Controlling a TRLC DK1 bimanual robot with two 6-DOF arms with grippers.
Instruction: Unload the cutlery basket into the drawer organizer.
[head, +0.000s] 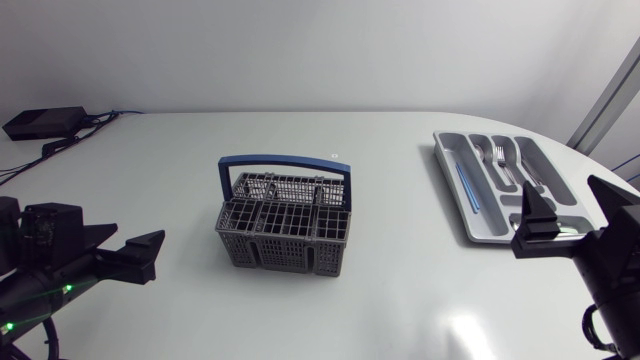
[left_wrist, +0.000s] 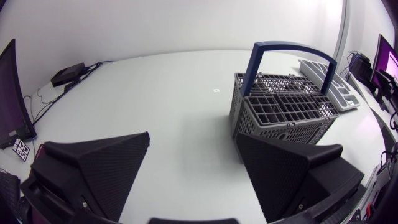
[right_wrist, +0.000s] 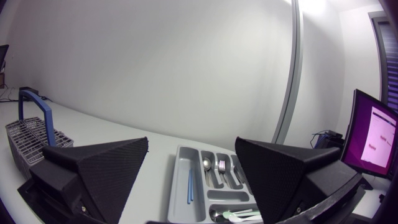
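- Grey mesh cutlery basket (head: 285, 222), blue handle (head: 285, 160) upright, sits about mid-tabletop. Its long side runs from the left edge toward the right edge.
- Down by the near-left corner hangs the left tool (left_wrist: 194, 138), fingers spread wide with nothing between them. The basket lies ahead of it and off to its right, well apart.
- Over at the right edge, the right tool (right_wrist: 191, 142) is likewise wide open and empty. It hangs above the near end of the drawer organizer (head: 447, 172), whose long axis runs toward the far edge.
- Already in the organizer's slots are a spoon (right_wrist: 205, 167), a fork (right_wrist: 221, 168) and blue sticks (right_wrist: 190, 183) (all lying lengthwise).
- And the basket? No cutlery shows above its rim in any view, so I reckon the unloading is about finished.
- If anything is left inside, the left tool looks the nearer one for the pick, though the right tool sits right at the drop-off.
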